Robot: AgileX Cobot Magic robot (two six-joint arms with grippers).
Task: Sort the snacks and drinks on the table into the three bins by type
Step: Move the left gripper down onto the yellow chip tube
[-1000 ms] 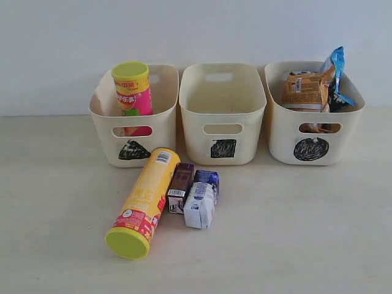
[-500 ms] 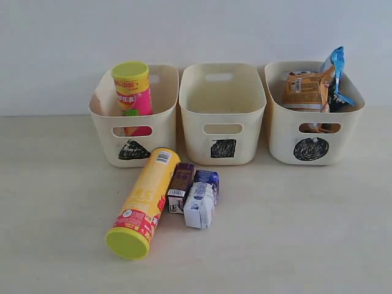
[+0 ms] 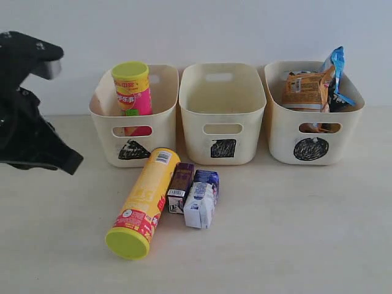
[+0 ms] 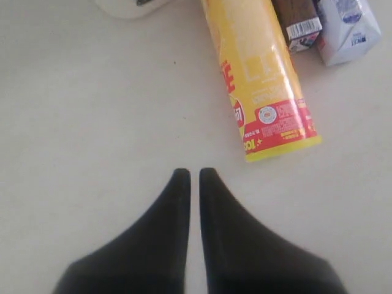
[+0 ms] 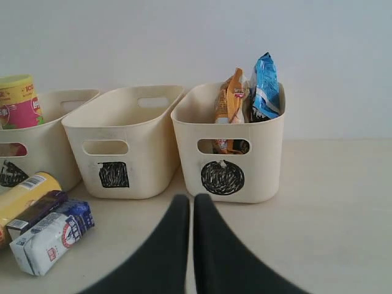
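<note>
The yellow canister (image 3: 144,199) lies on the table (image 3: 294,245) in front of the triangle bin (image 3: 101,119), where the magenta canister (image 3: 133,86) stands upright. Beside it lie two cartons: dark purple-brown (image 3: 180,185), and blue and white. The square bin (image 3: 245,138) shows nothing inside. The circle bin (image 3: 282,138) holds the orange bag (image 3: 304,90) and the blue bag (image 3: 335,67). My left gripper (image 4: 194,173) is shut and empty above bare table, short of the yellow canister's (image 4: 260,79) lid end. My right gripper (image 5: 191,199) is shut and empty, facing the circle bin (image 5: 269,153).
My black left arm (image 3: 27,116) fills the left edge of the exterior view, beside the triangle bin. A pale wall rises right behind the three bins. Bare table lies to the right of the cartons and along the front.
My left arm has come into the exterior view from the left edge. The canisters, cartons, bags and bins have not moved.
</note>
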